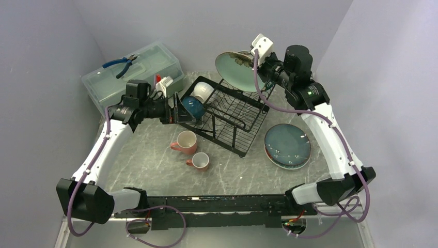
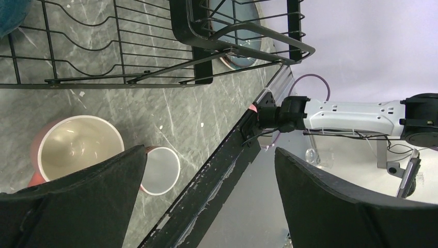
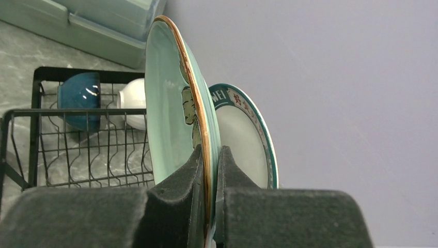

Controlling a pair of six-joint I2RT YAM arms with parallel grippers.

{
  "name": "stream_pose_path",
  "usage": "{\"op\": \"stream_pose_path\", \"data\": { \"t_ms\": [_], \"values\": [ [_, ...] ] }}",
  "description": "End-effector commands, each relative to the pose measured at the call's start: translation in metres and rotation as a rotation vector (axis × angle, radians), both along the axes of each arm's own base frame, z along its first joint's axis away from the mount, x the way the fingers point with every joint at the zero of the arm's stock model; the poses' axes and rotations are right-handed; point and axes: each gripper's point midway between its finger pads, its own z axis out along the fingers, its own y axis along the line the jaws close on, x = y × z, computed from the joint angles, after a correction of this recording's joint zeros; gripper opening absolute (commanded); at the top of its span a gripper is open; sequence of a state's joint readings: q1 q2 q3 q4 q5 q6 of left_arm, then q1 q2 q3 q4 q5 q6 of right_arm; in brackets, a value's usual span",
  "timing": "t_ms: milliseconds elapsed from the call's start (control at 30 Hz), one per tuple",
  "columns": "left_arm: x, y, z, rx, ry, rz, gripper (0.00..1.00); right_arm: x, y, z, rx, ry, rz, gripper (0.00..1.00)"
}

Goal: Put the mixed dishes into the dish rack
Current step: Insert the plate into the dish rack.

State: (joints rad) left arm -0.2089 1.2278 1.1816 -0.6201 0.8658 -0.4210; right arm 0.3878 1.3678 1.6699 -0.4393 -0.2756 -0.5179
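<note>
My right gripper [image 3: 210,155] is clamped on the rim of the pale green plate [image 3: 165,103], on edge over the dish rack's [image 1: 232,116] far end, so I want it lowered upright into a free slot; my left gripper [image 2: 209,155] stands wide apart, empty.

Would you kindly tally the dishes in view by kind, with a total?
Plates: 4: pale green plate, white lettered plate, teal plate, red-rimmed plate beneath it.
Mugs: 2: larger pink mug, smaller pink mug.
Bowls: 2: blue bowl, white bowl.
Total: 8
</note>
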Motion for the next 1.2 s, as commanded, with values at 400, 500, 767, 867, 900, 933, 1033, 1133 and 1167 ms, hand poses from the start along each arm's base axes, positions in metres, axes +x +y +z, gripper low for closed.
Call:
{"op": "stream_pose_path", "data": {
  "t_ms": [400, 500, 767, 867, 900, 933, 1033, 1133, 1167],
  "values": [
    [-0.002, 0.001, 0.002, 0.001, -0.05, -0.021, 0.99, 0.016, -0.004, 0.039, -0.016, -0.22, 0.042, 0.0],
    [-0.001, 0.001, 0.001, 0.0, -0.047, -0.025, 0.99, 0.016, -0.008, 0.034, -0.013, -0.205, 0.045, 0.0],
    [0.0, -0.001, 0.001, -0.01, -0.041, -0.032, 0.99, 0.013, -0.012, 0.016, 0.01, -0.164, 0.051, 0.0],
    [0.0, -0.002, 0.001, -0.013, -0.04, -0.036, 0.99, 0.013, -0.016, 0.01, 0.02, -0.149, 0.041, 0.0],
    [0.0, -0.002, 0.001, -0.014, -0.037, -0.036, 0.99, 0.013, -0.018, 0.007, 0.022, -0.143, 0.039, 0.0],
    [0.001, -0.002, 0.001, -0.014, -0.037, -0.036, 1.0, 0.012, -0.02, 0.006, 0.027, -0.138, 0.034, 0.0],
    [0.001, -0.002, 0.001, -0.015, -0.036, -0.037, 0.99, 0.01, -0.022, -0.002, 0.039, -0.124, 0.031, 0.0],
    [0.001, -0.002, 0.0, -0.017, -0.034, -0.038, 0.99, 0.008, -0.025, -0.006, 0.053, -0.119, 0.024, 0.0],
    [0.001, -0.003, 0.0, -0.017, -0.032, -0.038, 0.99, 0.008, -0.026, -0.007, 0.058, -0.115, 0.021, 0.0]
  ]
}}
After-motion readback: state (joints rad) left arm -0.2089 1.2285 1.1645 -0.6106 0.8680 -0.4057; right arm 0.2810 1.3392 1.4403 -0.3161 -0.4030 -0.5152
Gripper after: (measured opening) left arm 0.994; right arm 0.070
